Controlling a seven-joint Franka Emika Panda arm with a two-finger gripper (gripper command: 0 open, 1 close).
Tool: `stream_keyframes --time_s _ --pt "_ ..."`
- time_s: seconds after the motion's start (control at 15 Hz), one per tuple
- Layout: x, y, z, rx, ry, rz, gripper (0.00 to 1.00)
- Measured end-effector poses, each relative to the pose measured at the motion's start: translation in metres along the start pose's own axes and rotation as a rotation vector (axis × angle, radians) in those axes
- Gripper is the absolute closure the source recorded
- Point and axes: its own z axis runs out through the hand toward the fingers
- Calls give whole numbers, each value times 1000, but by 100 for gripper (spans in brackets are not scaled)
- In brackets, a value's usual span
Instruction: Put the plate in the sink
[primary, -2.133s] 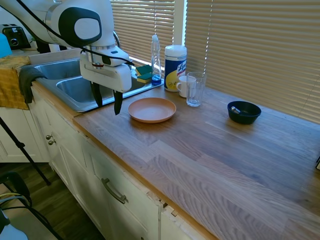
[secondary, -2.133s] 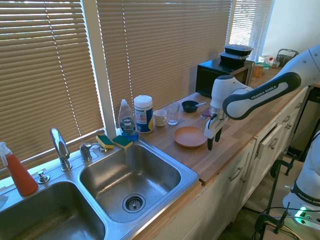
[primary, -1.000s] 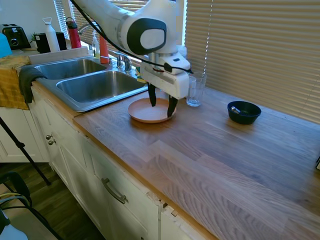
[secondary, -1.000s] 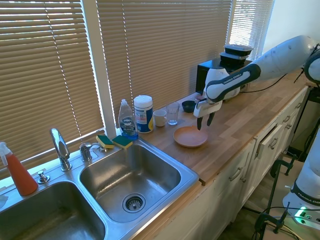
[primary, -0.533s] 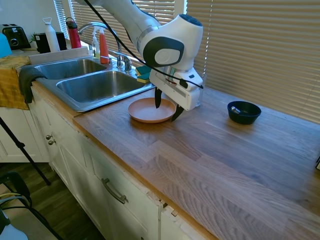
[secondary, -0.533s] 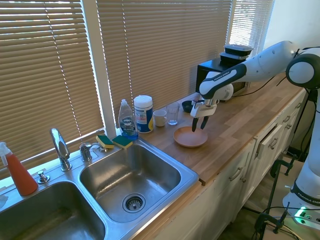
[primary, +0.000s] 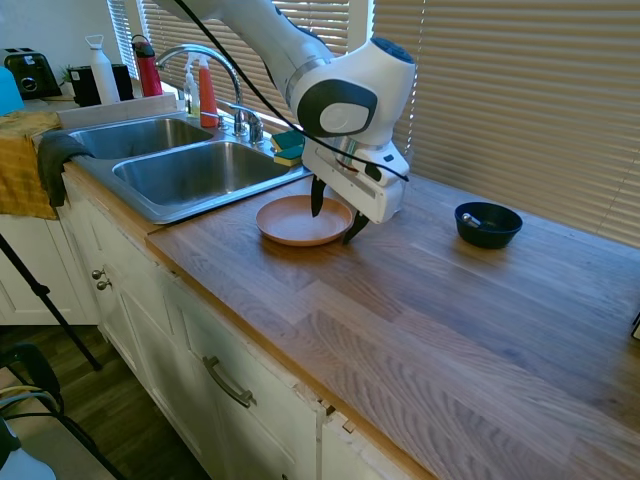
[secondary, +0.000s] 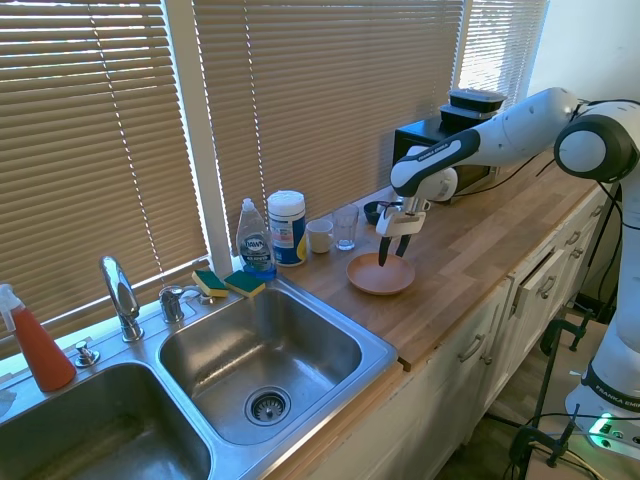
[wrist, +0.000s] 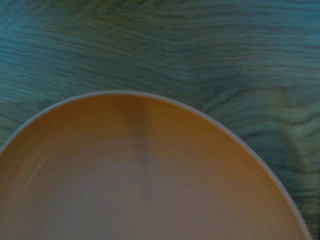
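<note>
Plate (primary: 303, 219) was noted flat on the wooden desk (primary: 430, 310), near the right basin of the sink (primary: 185, 172) but apart from its edge, with nothing resting in it. Hand (primary: 334, 214) was seen low over the plate's far rim, on the side away from the sink, fingers spread and tilted, one dark finger over the plate's inside and the other just outside the rim. Nothing was held. Whether the fingers already touched the plate could not be told from either exterior view.

Wrist view was filled by the plate's rim (wrist: 150, 100) and the desk grain beyond it, which agreed with a rim grasp being lined up.

Step in hand was judged to be the grasp of the rim. To do it well, the rim should be centred between the fingers, the inner finger brought down to the plate's floor and the outer one to the desk, before closing. A shallow low rim gives little to pinch, so a firm, square closure was thought necessary; a slanted one might tip or skate the plate across the desk.

Blue bowl (primary: 487, 224) was noted well apart. Sponges (secondary: 229, 283) and bottle (secondary: 255, 240) sat behind the basin, beside the likely carry path.
</note>
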Motion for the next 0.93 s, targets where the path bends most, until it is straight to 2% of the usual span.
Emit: stream_keyframes --time_s 0.93 --pt "10 -5 13 35 -38 -19 100"
